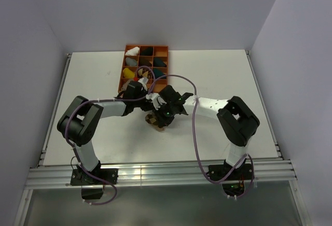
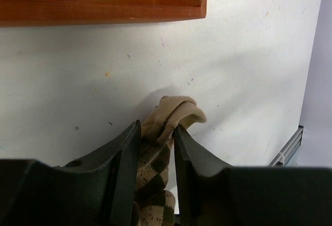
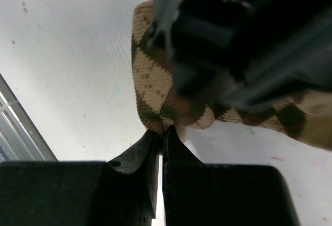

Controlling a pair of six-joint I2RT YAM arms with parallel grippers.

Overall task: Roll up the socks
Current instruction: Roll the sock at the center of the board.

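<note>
Mid-roll, left fingers (image 2: 123, 166) open around the socks (image 2: 174, 113) while closed right fingers (image 3: 144, 156) pinch their argyle edge; next, the loose end probably needs wrapping over

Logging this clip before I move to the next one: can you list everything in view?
socks: one bunch, tan-and-brown argyle with a plain tan part, mid-table between both claws
tray: one, orange, compartmented, far side of the table
sock bundles: several, white, black, grey, yellow, teal, in the tray's compartments
table: one, white, under everything
rail: one, silver, along the near table edge
cables: two, purple, one along each arm
arms: two, white and black, bases at the near edge, reaching to the middle
left claw: one, black, opening around the socks
right claw: one, black, shut, pinching the socks' edge
</note>
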